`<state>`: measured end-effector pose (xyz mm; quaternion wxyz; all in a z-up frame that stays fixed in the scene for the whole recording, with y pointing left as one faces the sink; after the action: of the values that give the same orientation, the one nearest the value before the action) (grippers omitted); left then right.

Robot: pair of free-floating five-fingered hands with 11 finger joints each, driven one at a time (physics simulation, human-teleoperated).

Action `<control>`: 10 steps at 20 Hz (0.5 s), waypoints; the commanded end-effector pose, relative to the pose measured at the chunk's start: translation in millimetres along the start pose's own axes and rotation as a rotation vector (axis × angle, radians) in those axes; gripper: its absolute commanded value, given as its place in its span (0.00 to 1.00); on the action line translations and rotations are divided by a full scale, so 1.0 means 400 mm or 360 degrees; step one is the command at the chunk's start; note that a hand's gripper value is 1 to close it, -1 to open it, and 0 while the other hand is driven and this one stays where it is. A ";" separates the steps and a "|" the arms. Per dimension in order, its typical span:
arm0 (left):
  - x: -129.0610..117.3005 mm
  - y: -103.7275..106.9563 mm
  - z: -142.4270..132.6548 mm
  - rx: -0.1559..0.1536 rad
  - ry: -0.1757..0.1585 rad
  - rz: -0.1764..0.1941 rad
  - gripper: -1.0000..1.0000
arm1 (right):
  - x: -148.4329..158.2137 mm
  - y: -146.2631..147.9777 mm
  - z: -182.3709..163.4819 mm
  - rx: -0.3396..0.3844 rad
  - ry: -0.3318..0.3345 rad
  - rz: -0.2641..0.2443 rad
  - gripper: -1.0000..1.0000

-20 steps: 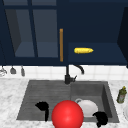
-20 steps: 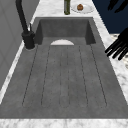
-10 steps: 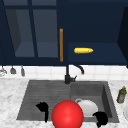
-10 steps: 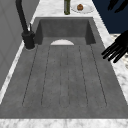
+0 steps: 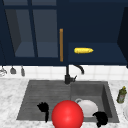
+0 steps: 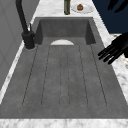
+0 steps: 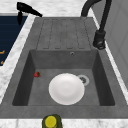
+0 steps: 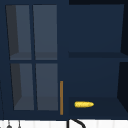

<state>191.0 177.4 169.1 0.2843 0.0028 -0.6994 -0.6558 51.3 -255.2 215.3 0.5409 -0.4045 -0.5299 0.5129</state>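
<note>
Hovering at lower left of the front frame, left hand (image 5: 44, 108) hangs over the drainboard (image 6: 65, 75), fingers (image 6: 107, 53) released and spread, touching nothing. Right hand (image 5: 101, 118) sits lower right at the sink basin's (image 7: 27, 72) front edge, just beside the white plate (image 7: 66, 88); can't tell its fingers' state. Plate lies flat in the basin, next to the drain. Red ball (image 5: 67, 114) bottom centre. Corn cob (image 5: 83, 50) on the open cabinet shelf.

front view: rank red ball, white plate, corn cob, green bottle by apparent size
1. red ball, though it sits nearest the camera, which inflates it
2. white plate, partly hidden behind the ball
3. corn cob and green bottle look alike; no ranking.
</note>
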 end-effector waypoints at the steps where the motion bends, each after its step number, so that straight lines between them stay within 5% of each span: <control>1: -0.008 -0.014 0.004 -0.0067 -0.0185 -0.0045 0.00 | 0.000 0.000 0.000 0.0000 0.0000 0.0000 0.50; 10: 0.016 -0.088 0.091 -0.0020 -0.0260 -0.0084 0.00 | 0.000 0.000 0.000 0.0000 0.0000 0.0000 0.50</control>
<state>171.7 192.7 148.1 0.2470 -0.0245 -0.7132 -0.6556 51.3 -255.2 215.3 0.5409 -0.4045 -0.5299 0.5129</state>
